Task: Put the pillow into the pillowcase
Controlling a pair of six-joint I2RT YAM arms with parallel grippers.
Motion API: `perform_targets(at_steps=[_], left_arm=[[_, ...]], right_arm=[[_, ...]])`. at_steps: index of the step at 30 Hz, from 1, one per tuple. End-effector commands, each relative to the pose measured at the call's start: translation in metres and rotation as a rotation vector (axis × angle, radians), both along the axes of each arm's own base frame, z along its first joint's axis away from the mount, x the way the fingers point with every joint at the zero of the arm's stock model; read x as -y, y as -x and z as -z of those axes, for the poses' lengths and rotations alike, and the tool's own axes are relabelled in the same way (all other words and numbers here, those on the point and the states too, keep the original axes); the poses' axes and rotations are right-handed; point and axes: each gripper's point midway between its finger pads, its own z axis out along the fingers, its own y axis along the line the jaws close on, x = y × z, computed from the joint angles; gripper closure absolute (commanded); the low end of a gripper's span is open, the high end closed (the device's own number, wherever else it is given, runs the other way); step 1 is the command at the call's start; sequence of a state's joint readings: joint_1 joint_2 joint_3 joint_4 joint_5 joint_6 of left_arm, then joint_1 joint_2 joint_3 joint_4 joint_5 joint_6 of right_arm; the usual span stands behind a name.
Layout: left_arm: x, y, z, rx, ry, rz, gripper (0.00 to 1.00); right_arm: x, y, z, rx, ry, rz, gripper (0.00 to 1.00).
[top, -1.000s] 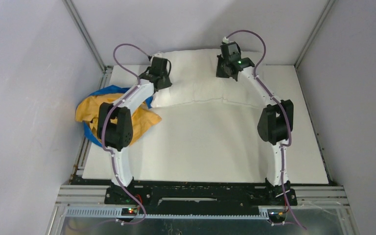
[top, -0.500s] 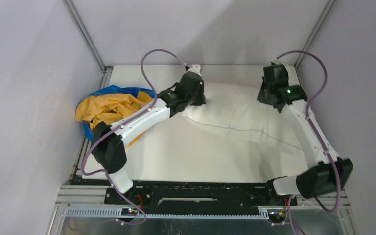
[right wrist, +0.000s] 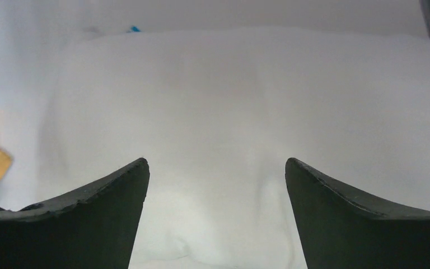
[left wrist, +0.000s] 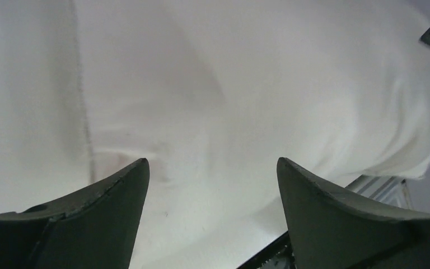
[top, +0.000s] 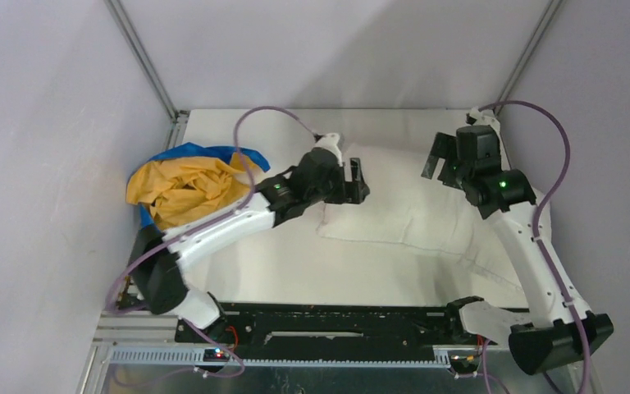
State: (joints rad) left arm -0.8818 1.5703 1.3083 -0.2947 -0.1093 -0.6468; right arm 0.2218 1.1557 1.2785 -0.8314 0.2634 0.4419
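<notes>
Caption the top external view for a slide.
Left gripper and right gripper, both open, poised over the white pillow; the orange-and-blue pillowcase lies crumpled at the left edge of the table.

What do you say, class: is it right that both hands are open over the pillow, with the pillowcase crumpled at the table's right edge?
Not quite. The top external view shows the pillowcase crumpled at the left edge of the table, not the right. The left hand and right hand are both open over the pillow.
</notes>
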Motion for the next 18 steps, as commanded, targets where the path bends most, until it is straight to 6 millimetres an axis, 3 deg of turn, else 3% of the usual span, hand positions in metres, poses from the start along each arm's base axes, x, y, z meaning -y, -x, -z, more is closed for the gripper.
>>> perform_targets(at_steps=[1, 5, 9, 13, 18], left_arm=[[-0.081, -0.005, -0.062, 0.139, 0.014, -0.239, 0.12], [-0.177, -0.014, -0.024, 0.081, -0.117, -0.509, 0.12], [-0.245, -0.024, 0.016, 0.012, -0.207, -0.692, 0.14], [-0.289, -0.04, 0.052, -0.066, -0.278, -0.832, 0.12], [-0.312, -0.066, 0.095, -0.168, -0.319, -0.922, 0.1]], right_arm=[[-0.047, -0.005, -0.046, 0.156, -0.006, -0.13, 0.06], [-0.097, -0.009, -0.041, 0.162, 0.035, -0.257, 0.05], [-0.147, -0.016, -0.025, 0.133, 0.052, -0.408, 0.04], [-0.176, -0.018, 0.003, 0.068, 0.049, -0.494, 0.03], [-0.177, -0.02, 0.034, 0.004, 0.073, -0.504, 0.03]])
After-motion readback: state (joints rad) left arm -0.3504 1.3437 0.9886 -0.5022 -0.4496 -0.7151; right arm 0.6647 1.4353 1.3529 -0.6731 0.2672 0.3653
